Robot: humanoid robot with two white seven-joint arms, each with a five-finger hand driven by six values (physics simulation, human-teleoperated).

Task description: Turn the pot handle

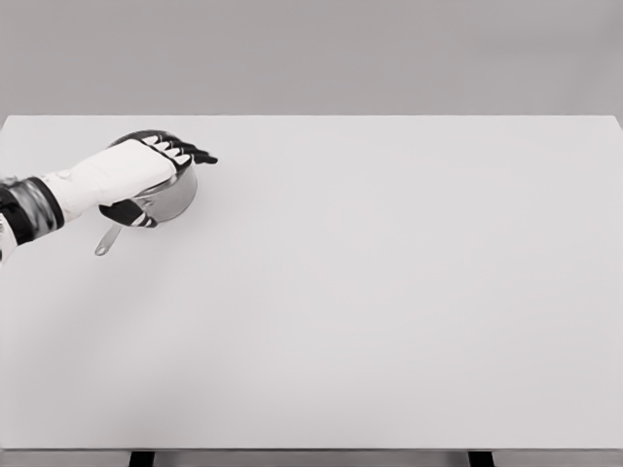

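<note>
- Steel pot (173,197) sits at the far left of the white table (389,292); we see its handle (107,240) pointing toward the near-left.
- Left hand (136,175) lies over the pot, fingers (190,152) extended past the rim, thumb low against its side; we cannot tell whether it grips.

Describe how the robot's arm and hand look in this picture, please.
Only the left arm shows, coming in from the left edge. It has a dark, banded wrist section behind a smooth white shell. The left hand has a white back and white finger segments ending in black fingertips. No cables or markings are visible.
</note>
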